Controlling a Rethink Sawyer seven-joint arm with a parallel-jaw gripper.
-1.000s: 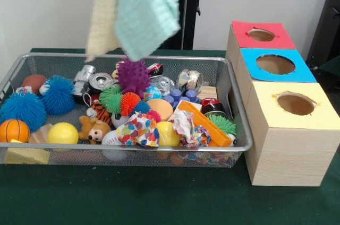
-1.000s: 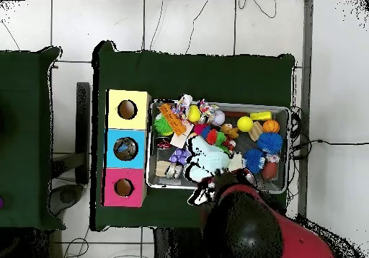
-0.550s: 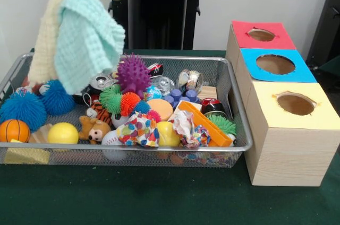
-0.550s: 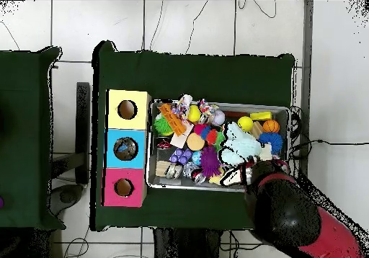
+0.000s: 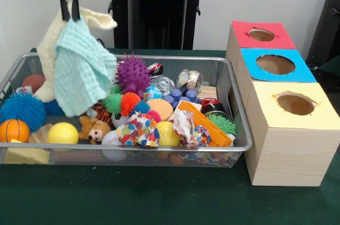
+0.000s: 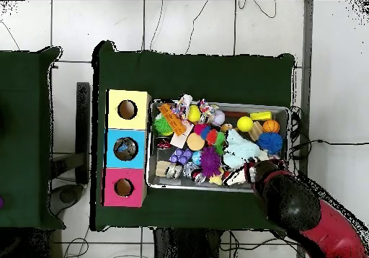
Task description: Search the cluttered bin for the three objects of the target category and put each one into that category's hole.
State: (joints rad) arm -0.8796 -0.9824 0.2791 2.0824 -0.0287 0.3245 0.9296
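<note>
My gripper [image 5: 69,17] hangs over the left end of the wire bin [image 5: 159,149], shut on the top of a mint green knitted cloth [image 5: 82,71] and a cream cloth [image 5: 50,50] behind it. Both cloths drape down, and their lower edges reach the toys in the bin. In the overhead view the red and black arm [image 6: 288,205] covers the gripper, and the mint cloth [image 6: 238,148] shows beside it. A polka-dot cloth [image 5: 139,128] and a crumpled patterned cloth [image 5: 187,129] lie at the bin's front.
Right of the bin stand three wooden boxes with holes on top: red [image 5: 241,31], blue [image 5: 305,74], yellow [image 5: 287,150]. The bin holds spiky balls, cans, a toy bear [image 5: 94,128], smooth balls and blocks. Green cloth covers the table.
The gripper has carried the two cloths from over the bin's middle to its left end in the front view and come lower. The cloths now hang down onto the toys.
</note>
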